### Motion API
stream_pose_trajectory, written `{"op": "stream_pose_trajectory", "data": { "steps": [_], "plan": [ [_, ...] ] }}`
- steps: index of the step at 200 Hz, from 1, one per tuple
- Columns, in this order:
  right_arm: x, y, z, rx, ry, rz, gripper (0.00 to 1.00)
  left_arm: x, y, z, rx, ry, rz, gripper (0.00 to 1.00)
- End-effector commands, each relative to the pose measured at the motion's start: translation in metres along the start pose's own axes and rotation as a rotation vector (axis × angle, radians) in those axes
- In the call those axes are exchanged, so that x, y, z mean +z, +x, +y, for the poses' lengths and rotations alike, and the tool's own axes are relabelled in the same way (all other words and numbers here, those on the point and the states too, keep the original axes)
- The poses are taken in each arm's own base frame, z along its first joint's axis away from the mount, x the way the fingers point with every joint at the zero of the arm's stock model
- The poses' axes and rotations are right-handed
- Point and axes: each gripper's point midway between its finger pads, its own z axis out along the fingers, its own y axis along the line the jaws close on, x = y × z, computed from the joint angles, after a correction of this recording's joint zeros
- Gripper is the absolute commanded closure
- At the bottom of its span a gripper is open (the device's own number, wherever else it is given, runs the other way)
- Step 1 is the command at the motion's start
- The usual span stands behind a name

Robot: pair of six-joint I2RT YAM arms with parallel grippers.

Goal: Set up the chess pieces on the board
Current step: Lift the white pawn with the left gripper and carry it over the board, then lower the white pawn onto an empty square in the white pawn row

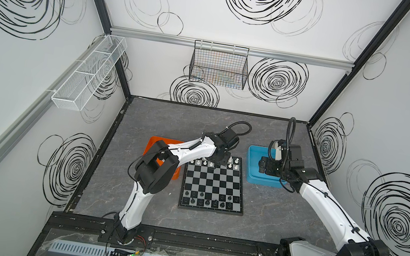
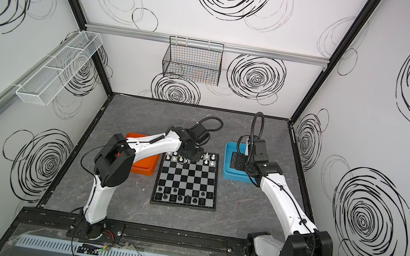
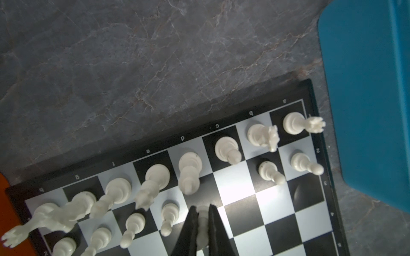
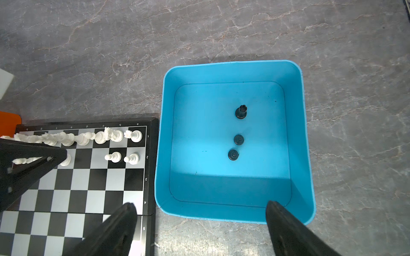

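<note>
On the left of the bench [image 1: 161, 116], an orange tray [image 1: 152, 143] sits just beside the board's left edge. The left arm covers most of it, so I cannot see what it holds.

The left gripper [image 3: 202, 209] reaches over the far half of the board [image 1: 213, 183], with its jaws pinched narrow around a white pawn [image 3: 202, 228]. It grips the pawn by the stem and holds it upright over the gap in the second row. I cannot tell whether the base is touching the square.

The other white pieces [image 3: 228, 148] stand along the board's far edge. The back row is filled from corner to corner. In the row in front, two pawns stand at the right end and more stand to the left of the held one. The black pieces [image 1: 210, 200] line the two rows along the near edge, with a few squares bare. The middle of the board is open checks.

To the right of the board, just off its far right corner, is a blue tray [image 4: 297, 133]. On its floor a black rook [image 4: 241, 112] stands upright, with two black pawns [image 4: 238, 139] close by in a loose line.

The right gripper [image 4: 200, 205] hovers above the tray's near wall with its jaws spread wide and nothing between them. One finger is over the board's right edge and the other over the tray's corner.
</note>
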Motion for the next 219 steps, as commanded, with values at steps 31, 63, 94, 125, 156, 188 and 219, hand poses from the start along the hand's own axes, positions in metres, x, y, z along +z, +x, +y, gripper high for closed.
{"op": "stream_pose_trajectory", "data": {
  "steps": [31,63,94,125,156,188,219],
  "plan": [
    [0.000,-0.003,-0.004,-0.007,0.008,-0.019,0.05,0.008,0.000,0.000,0.000,-0.024,0.002,0.87],
    [0.001,-0.001,-0.004,-0.008,0.007,-0.015,0.05,0.012,0.002,0.000,-0.002,-0.018,0.010,0.86],
    [0.002,0.000,-0.004,-0.006,0.005,-0.012,0.05,0.015,0.003,0.000,-0.001,-0.019,0.016,0.85],
    [0.002,-0.001,-0.005,-0.006,0.005,-0.013,0.05,0.017,0.004,-0.001,-0.003,-0.018,0.018,0.85],
    [0.003,0.000,-0.005,-0.006,0.006,-0.010,0.05,0.020,0.005,-0.002,-0.005,-0.014,0.023,0.84],
    [0.003,0.001,-0.005,-0.005,0.006,-0.008,0.05,0.021,0.004,-0.002,-0.007,-0.013,0.023,0.83],
    [0.004,0.002,-0.005,-0.006,0.005,-0.008,0.05,0.022,0.004,-0.003,-0.007,-0.012,0.024,0.83]
  ]
}}
